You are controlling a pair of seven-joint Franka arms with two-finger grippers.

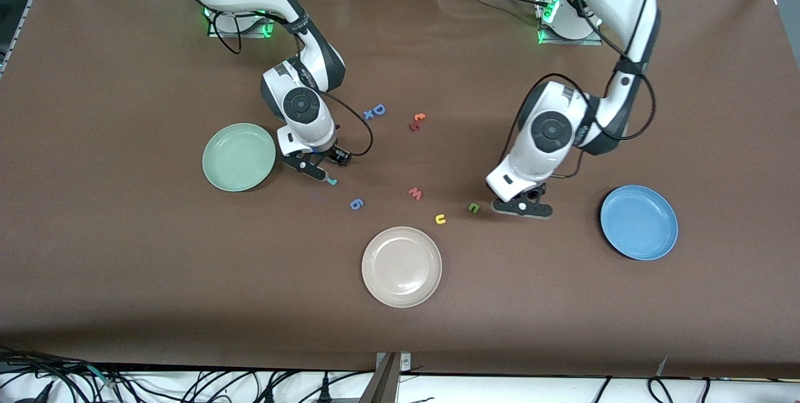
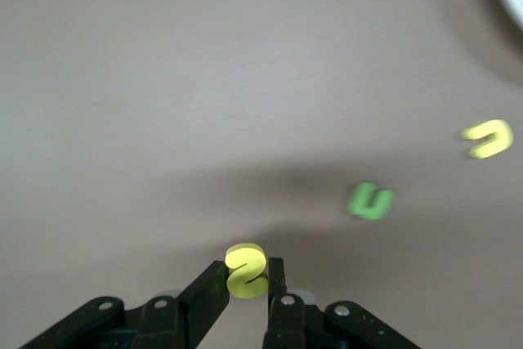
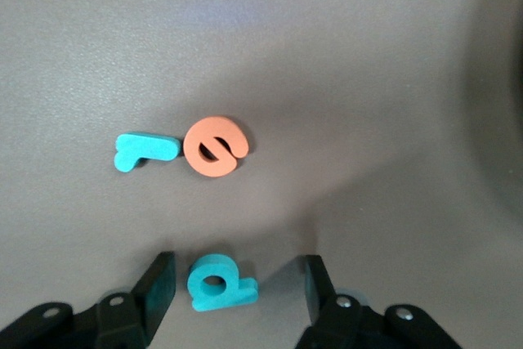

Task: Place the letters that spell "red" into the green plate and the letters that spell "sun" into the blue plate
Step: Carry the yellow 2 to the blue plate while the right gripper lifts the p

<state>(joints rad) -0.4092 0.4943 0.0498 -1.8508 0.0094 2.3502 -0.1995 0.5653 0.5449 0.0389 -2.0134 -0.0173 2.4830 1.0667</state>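
**Left claw holds the "s"; right claw open around the "d"**

From the front view, your right gripper (image 1: 317, 169) sits low at the table just beside the green plate (image 1: 215, 169), with the tip of a teal letter showing at its fingers. Your left gripper (image 1: 522, 206) is raised between the dark green "n" (image 1: 474, 207) and the blue plate (image 1: 650, 242). The yellow "u" (image 1: 440, 219) lies just past the "n", toward the cream-white plate (image 1: 381, 281).

In the left wrist view, your left gripper (image 2: 247, 284) is pinched tight on the yellow "s" (image 2: 246, 269). The "n" (image 2: 371, 201) and "u" (image 2: 488, 137) lie ahead of it, apart.

In the right wrist view, your right gripper (image 3: 239, 284) has its fingers spread, with the teal "d" (image 3: 219, 283) lying between them and touching neither. The teal "r" (image 3: 145, 151) and orange "e" (image 3: 216, 146) lie just ahead, touching each other.
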